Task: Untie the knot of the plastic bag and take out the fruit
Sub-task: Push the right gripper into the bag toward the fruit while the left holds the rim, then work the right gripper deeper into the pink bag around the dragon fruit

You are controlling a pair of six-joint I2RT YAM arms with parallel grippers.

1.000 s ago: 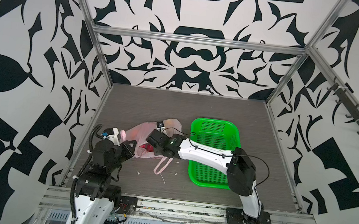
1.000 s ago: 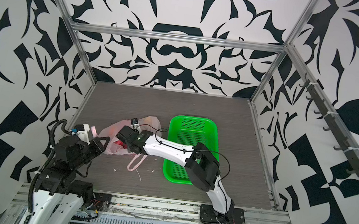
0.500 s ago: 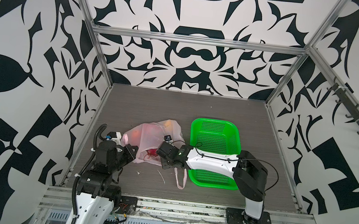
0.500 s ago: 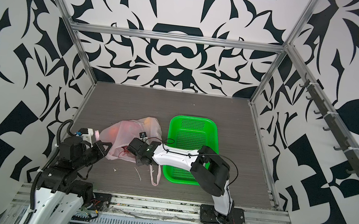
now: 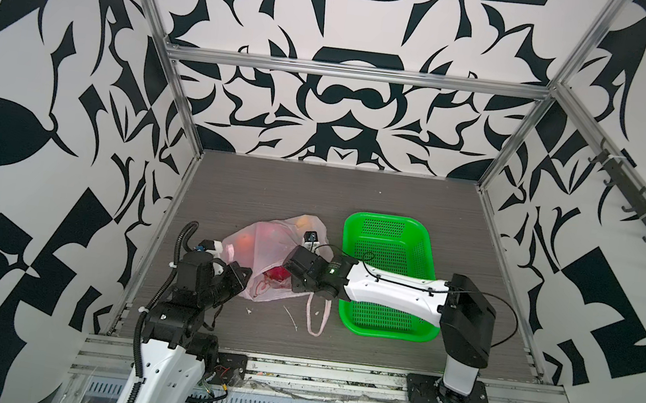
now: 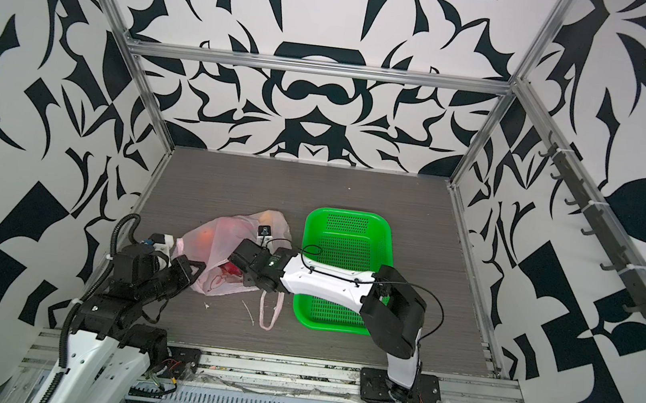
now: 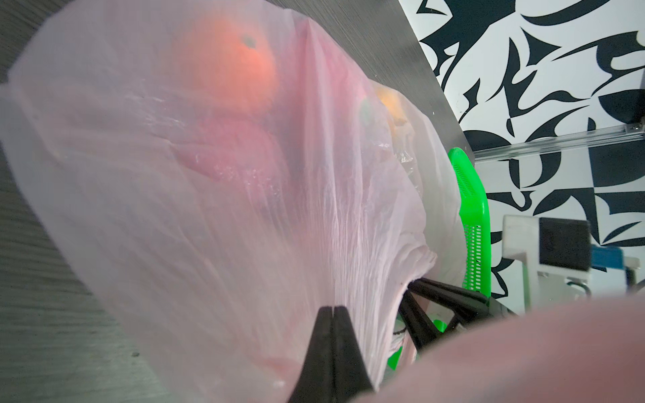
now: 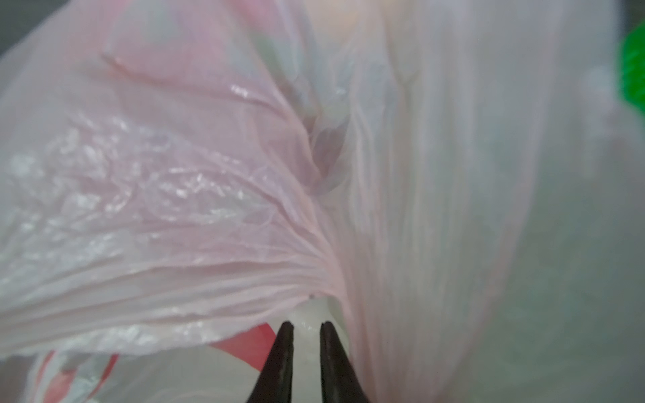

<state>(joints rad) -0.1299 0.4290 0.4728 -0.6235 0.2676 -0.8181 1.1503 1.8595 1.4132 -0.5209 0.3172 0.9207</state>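
Note:
The pink plastic bag lies slumped on the table left of centre. Through it fruit shows: an orange, a pink-red piece and a second orange. A red fruit shows at the bag's mouth. My left gripper is shut on the bag's near-left edge. My right gripper is at the mouth's right side, its jaws slightly apart with pale plastic between them. One loop handle trails loose on the table. The knot does not show.
A green perforated basket stands just right of the bag, and my right forearm crosses its middle. Small white scraps lie in front of the bag. Patterned walls close in the table on three sides.
The bag still lies on the table. The loop handle has dropped toward the front. My right jaws have parted a little.

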